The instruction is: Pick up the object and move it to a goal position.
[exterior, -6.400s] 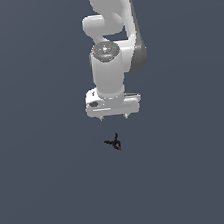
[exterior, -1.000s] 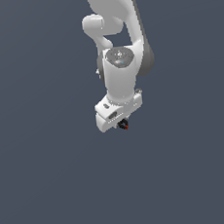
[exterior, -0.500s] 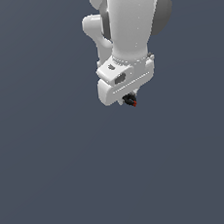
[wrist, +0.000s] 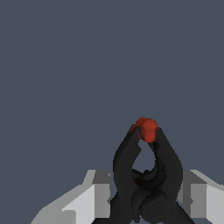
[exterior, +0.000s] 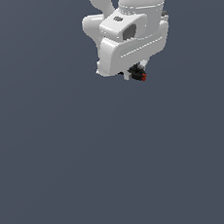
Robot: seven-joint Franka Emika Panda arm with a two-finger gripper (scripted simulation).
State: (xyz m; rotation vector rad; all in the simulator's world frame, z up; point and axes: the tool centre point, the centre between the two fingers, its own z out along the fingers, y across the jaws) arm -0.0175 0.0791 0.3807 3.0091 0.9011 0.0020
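So right now the claw (exterior: 135, 74) is pinching the object (exterior: 139, 74), that tiny black pronged thing with the red tip, and in the wrist view you can see its two dark prongs (wrist: 144, 170) rising from between the grey fingers (wrist: 98, 197) up to the red tip (wrist: 146, 128). It's off the worktop (exterior: 91, 175) and mid-carry, tucked under the white hand near the top of the exterior view. For this step I'd say keep the squeeze constant and move smoothly, since such a small, spindly piece could probably twist or slip out if jerked; no goal marker shows, so I can't say how far is left. Compared with half a second ago, the arm looks bigger and higher in the exterior view, shifted toward that view's right, with the object along for the ride.
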